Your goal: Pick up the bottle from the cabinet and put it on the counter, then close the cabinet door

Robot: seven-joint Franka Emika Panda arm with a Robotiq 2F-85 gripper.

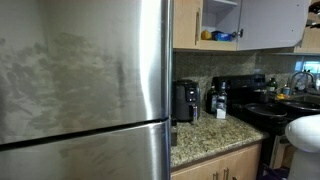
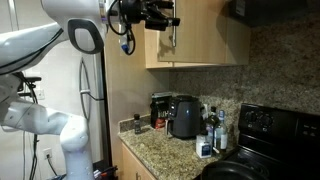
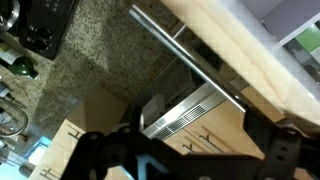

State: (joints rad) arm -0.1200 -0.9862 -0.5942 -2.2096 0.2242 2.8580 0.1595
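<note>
The cabinet (image 1: 220, 15) hangs above the counter with its white interior showing. The cabinet door (image 1: 270, 22) stands open; in the wrist view its handle edge (image 3: 190, 50) runs close above the jaws. My gripper (image 2: 160, 18) is up at the door's side edge, beside the handle. In the wrist view the gripper (image 3: 185, 145) is open and empty. A small whitish bottle (image 2: 205, 148) stands on the counter (image 2: 160, 150) near the stove; it also shows in an exterior view (image 1: 221, 103). The granite counter (image 3: 90, 50) lies far below.
A yellow item and a flat blue item (image 1: 215, 35) lie on the cabinet shelf. A black appliance (image 1: 185, 100) and dark bottles (image 2: 212, 120) stand on the counter. A black stove (image 2: 265, 130) is beside them. A stainless fridge door (image 1: 85, 90) fills one side.
</note>
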